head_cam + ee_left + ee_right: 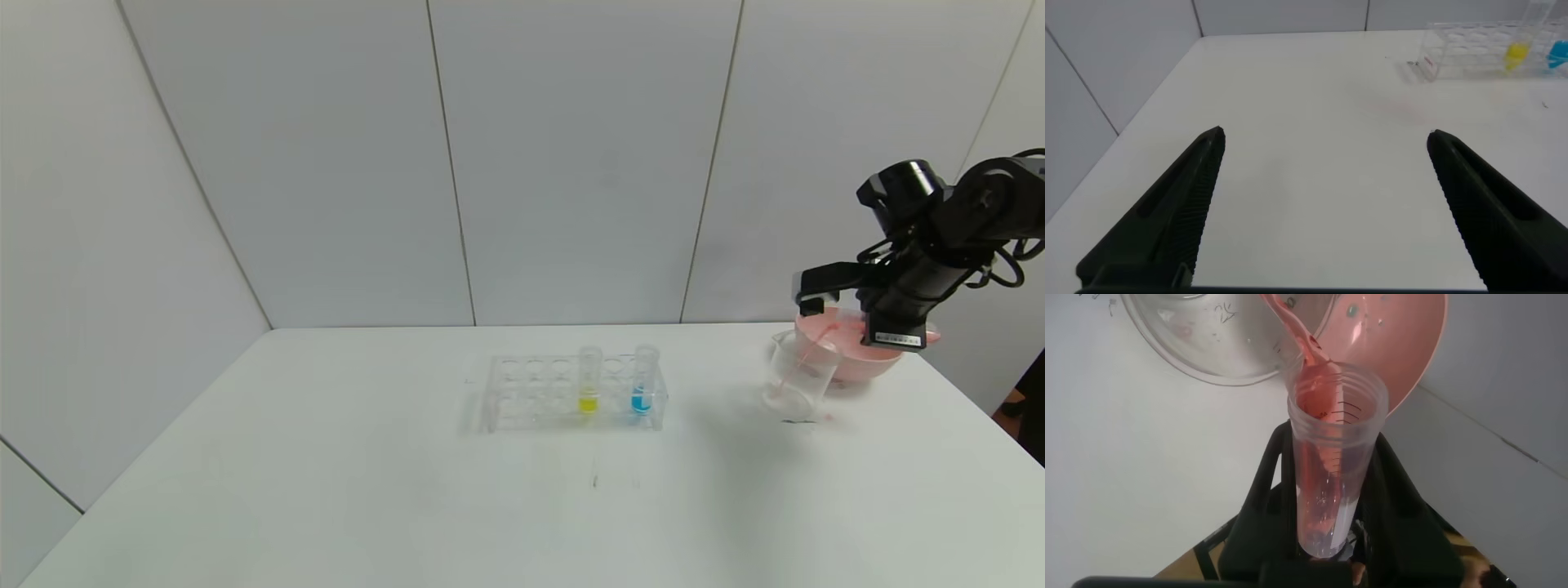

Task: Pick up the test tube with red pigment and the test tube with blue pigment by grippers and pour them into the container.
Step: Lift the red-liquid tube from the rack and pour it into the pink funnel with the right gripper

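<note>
The black right gripper [1331, 539] squeezes the short clear tube with red liquid [1331, 449], tipped above the small clear glass beaker [802, 374] beside the pink bowl [857, 351]. Red liquid runs into the beaker. The clear tube with blue liquid [642, 380] stands in the clear plastic rack [522, 394] on the white table [326, 474]. The left gripper [1323, 204] hangs wide open, holding nothing.

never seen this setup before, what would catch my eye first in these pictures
The right gripper, at the table's far right, holds the test tube with red pigment tipped, a red stream running from its mouth into the container beside the pink bowl. Mid-table, a clear rack holds a yellow-liquid tube and the test tube with blue pigment.
</note>
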### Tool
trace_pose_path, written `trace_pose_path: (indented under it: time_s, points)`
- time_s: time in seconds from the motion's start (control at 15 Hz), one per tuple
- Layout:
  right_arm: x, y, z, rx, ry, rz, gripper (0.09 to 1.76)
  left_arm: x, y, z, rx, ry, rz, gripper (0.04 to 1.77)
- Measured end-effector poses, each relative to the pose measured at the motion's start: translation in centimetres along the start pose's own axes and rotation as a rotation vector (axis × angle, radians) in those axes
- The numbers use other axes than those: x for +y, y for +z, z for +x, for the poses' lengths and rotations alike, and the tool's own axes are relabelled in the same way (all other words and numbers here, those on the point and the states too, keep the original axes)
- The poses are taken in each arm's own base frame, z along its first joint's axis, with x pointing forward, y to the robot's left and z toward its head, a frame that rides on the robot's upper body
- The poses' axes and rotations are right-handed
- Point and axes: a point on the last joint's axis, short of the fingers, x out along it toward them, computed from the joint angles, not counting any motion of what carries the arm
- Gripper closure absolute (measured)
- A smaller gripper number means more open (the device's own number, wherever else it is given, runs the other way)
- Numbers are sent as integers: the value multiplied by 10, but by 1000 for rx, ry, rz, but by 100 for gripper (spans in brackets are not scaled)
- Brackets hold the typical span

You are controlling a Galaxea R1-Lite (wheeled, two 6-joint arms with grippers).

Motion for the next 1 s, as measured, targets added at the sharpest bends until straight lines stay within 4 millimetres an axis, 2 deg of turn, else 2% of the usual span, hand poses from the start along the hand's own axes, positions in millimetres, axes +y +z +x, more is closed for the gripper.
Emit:
trace_pose_path:
  time_s: [1.0]
  points:
    - [-8,7,-1,146,-127,-220,133,0,0,0,0,0,0,5]
